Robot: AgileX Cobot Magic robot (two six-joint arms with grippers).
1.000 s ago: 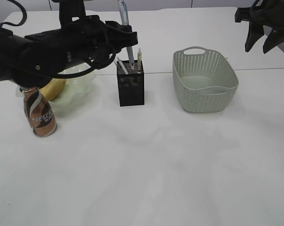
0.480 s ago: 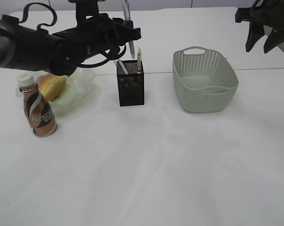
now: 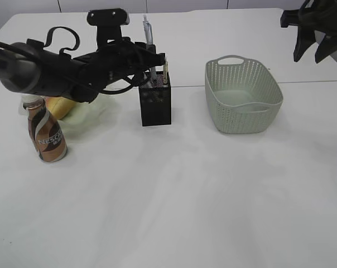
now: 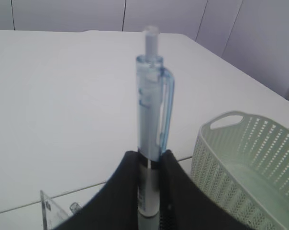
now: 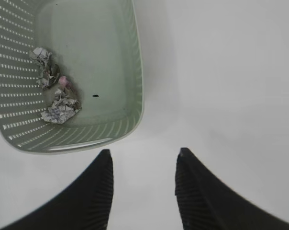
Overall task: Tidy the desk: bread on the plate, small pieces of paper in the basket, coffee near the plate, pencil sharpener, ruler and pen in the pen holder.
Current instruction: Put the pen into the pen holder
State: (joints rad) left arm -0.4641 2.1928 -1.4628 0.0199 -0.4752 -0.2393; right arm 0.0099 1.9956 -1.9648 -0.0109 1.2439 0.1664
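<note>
Here, my left gripper [image 4: 148,191] is pinched tight on the pen [image 4: 150,129], its two dark fingers [image 4: 119,191] pressed against the silvery lower barrel. The pen stands upright between them, clear blue body and clip up, white push-button at the top. In the exterior view I hold it right above the pen holder [image 3: 155,105], the pen's lower end down among the things already standing in that black mesh cup; whether its tip touches the bottom I cannot tell. A corner of the clear ruler [image 4: 52,211] shows at the lower left of my wrist camera, just beside my fingers.

Further out, to the left of the cup and partly behind my arm, the bread [image 3: 61,105] lies on the pale green plate [image 3: 96,109]. The coffee [image 3: 46,133] stands upright on the desk [image 3: 179,201] just in front of the plate, white cap up.

To the right of the cup, a little apart, sits the basket [image 3: 244,96]. My right gripper [image 5: 143,191] hangs above the desk at the far right, fingers spread with nothing between them, just off the basket's rim. From there I look down on the small pieces of paper [image 5: 56,93], two crumpled balls lying close together on the basket floor.
</note>
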